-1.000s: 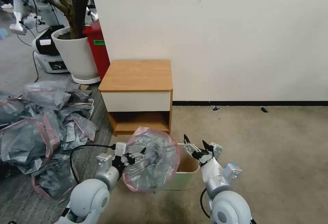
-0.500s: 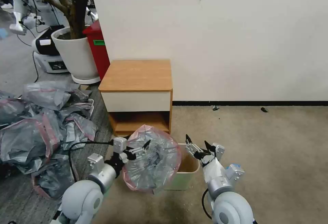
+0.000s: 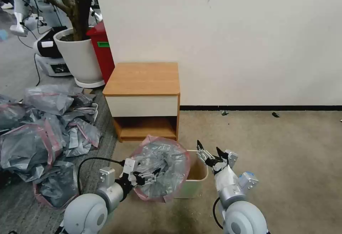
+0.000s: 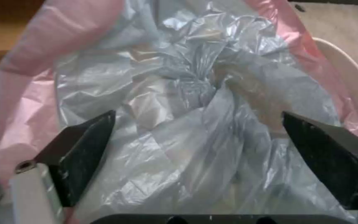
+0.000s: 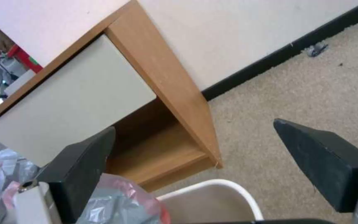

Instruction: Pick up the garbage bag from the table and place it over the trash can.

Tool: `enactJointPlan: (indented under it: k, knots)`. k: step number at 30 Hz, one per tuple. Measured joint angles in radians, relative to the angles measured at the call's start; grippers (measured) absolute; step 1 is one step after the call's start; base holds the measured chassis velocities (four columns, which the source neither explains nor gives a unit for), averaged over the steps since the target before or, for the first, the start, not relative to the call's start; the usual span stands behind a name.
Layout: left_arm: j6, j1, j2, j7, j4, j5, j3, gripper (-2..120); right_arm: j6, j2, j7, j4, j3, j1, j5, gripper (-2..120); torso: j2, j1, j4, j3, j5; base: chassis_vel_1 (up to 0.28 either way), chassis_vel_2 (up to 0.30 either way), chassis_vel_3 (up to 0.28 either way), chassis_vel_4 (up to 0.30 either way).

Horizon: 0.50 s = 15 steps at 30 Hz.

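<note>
Garbage bag (image 3: 162,168) is draped over the left part of the trash can (image 3: 195,180), directly before the wide-open, empty left claw (image 3: 146,174); the open, empty right claw (image 3: 210,153) is placed at the uncovered right rim.

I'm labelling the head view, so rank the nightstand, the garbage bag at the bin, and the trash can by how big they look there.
1. The table, clearly the largest.
2. The garbage bag, ballooned open.
3. The trash can, though the bag hides much of it, so its rank is unsure.
</note>
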<state>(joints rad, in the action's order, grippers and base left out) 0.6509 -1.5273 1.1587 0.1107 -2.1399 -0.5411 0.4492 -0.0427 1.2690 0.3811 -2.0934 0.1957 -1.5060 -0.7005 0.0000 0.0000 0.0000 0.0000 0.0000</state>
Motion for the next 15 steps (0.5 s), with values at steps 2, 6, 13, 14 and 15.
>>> enactJointPlan:
  k: [2,6,13,14,15]
  knots:
    - [0.005,0.007,-0.012,0.0,0.002,-0.019,-0.003,95,0.001,0.0,0.0,0.001,0.003,-0.002,0.0,98,0.0,0.0,0.0,0.0,0.0,0.0,0.0,0.0,0.0]
    - [0.03,0.026,-0.033,-0.008,0.017,-0.051,-0.01,95,0.003,-0.002,0.0,0.003,0.006,-0.002,0.0,98,0.0,0.0,0.0,0.0,0.0,0.0,0.0,0.0,0.0]
    - [0.038,0.059,-0.059,-0.053,0.049,-0.108,-0.023,85,0.008,-0.003,0.0,0.015,0.007,0.002,0.0,97,0.0,0.0,0.0001,0.0,0.0,0.0,0.0,0.0,0.0]
    - [0.038,0.059,-0.059,-0.053,0.049,-0.108,-0.023,85,0.008,-0.003,0.0,0.015,0.007,0.002,0.0,97,0.0,0.0,0.0001,0.0,0.0,0.0,0.0,0.0,0.0]
    - [0.041,0.069,-0.061,-0.07,0.055,-0.129,-0.027,83,0.009,-0.003,0.0,0.019,0.007,0.003,0.0,97,0.0,0.0,0.0,0.0,0.0,0.0,0.0,0.0,0.0]
